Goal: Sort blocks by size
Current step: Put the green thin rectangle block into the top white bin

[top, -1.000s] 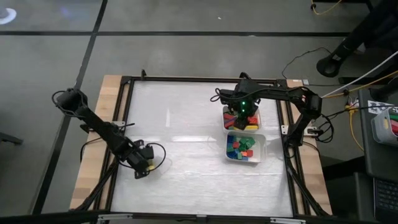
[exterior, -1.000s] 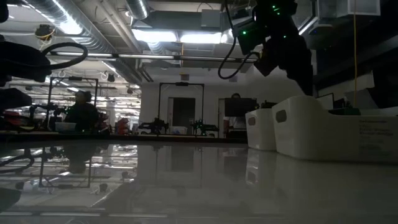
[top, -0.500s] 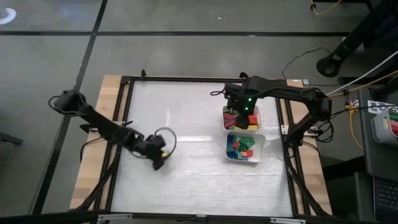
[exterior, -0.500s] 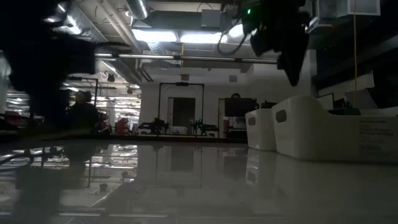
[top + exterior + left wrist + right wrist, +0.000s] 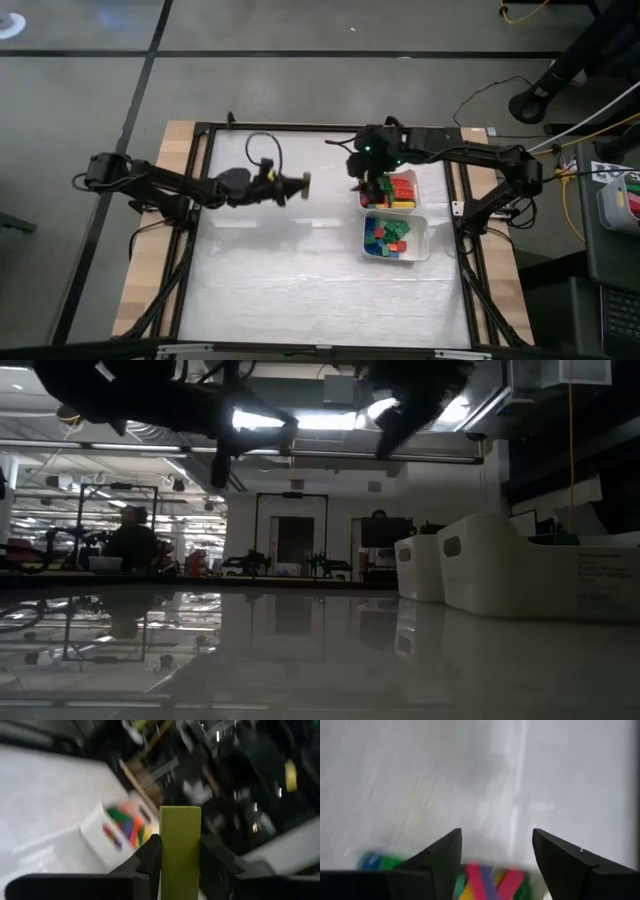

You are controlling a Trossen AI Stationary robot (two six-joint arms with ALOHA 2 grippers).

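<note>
A yellow-green bar block point(image 5: 180, 851), long and upright between the two dark fingers point(image 5: 150, 856) of the left gripper point(image 5: 297, 183), is pinched near its middle, with its upper end standing clear above the fingertips; the fingers are closed on its two long faces. In the high view this block is carried above the bare middle of the counter point(image 5: 300, 280), left of the two white trays and apart from them. The far tray point(image 5: 411, 190) holds longer bars in red, yellow and green; the near tray point(image 5: 423, 240) holds short cubes in blue, green and red. No loose blocks show on the counter, so the sort appears nearly complete, with this bar judged to be among the last pieces, and its delivery to the far tray is the step left. The right gripper point(image 5: 366, 180) hangs at the far tray's left edge, its fingers point(image 5: 440, 854) spread wide and holding nothing.
</note>
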